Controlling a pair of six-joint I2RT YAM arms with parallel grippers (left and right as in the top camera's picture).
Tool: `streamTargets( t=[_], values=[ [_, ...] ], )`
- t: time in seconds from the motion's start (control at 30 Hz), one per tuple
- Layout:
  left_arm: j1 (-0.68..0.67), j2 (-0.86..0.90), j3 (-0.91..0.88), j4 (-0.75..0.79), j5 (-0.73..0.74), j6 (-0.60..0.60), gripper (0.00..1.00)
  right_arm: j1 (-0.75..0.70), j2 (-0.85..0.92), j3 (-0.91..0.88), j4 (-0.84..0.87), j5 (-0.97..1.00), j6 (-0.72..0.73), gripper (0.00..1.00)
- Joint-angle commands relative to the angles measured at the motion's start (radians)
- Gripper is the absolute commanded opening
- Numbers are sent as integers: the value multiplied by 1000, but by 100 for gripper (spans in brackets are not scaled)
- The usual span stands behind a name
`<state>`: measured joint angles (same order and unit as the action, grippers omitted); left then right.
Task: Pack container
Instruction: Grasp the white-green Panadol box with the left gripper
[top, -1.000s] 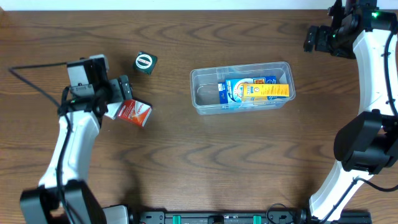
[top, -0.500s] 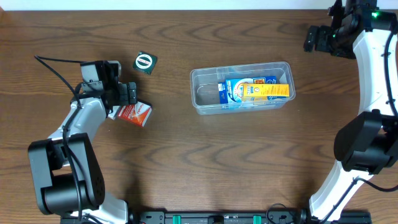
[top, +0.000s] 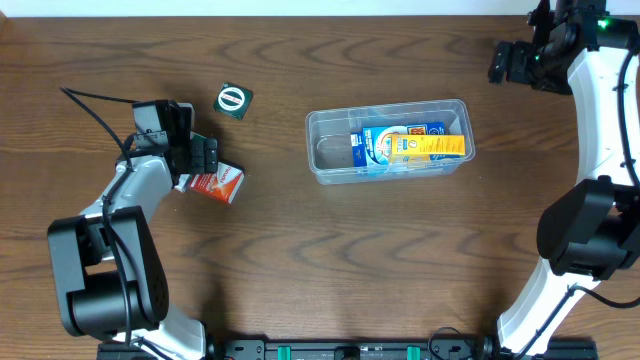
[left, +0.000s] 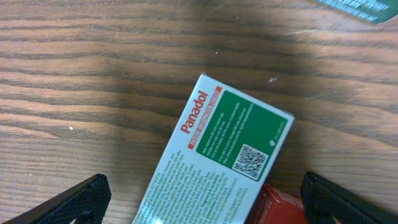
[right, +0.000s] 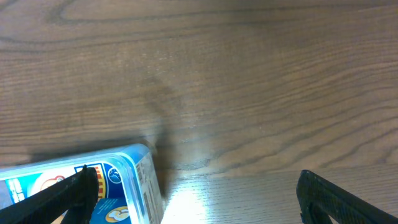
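The step in hand is picking up the next loose item. The left claw (top: 203, 156) hangs over the medicine box (top: 216, 182) at the left of the worktop (top: 300, 260); it is released, its jaws spread wide and gripping nothing. In the left wrist view the two dark fingers (left: 74, 202) stand either side of the box, which lies flat and skewed between them, its printed back face up; whether the tips are already down at the wood cannot be told.

The container (top: 318, 150) sits near the middle of the worktop, well apart from the left claw, its long side running left to right. A blue box (top: 375, 146) and a yellow box (top: 432, 148) lie inside it towards the right end, and the left end looks free. A small green box (top: 234, 101) lies on the wood just beyond the medicine box, apart from it.

The right claw (top: 508, 62) is parked at the far right corner, well clear of the container; it too is released and empty.

By my reading the packing is partly done, with two boxes in and three out. The next move calls for turning the wrist to square the jaws with the skewed box, lowering so that they straddle its narrow sides, then closing; a crooked close could push the box away rather than catch it. After that comes the carry to the container's free left end.
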<state>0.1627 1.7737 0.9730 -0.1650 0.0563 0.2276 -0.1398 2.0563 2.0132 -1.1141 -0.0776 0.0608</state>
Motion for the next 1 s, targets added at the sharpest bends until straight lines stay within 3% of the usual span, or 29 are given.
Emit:
streamTargets(
  t=[0.0,0.6,0.87,0.97],
  values=[
    [6,23,-2,-4,-50,39,98,3,-1,14,-1,-1,13,99],
    [34,26,-3,-69,-48,67,100,3,-1,14,-1,-1,13,99],
    [32,26,-3,-68,-36,41,79,3,-1,14,-1,-1,13,99],
    [32,26,-3,-48,-11,42,78,3,-1,14,-1,-1,13,99]
  ],
)
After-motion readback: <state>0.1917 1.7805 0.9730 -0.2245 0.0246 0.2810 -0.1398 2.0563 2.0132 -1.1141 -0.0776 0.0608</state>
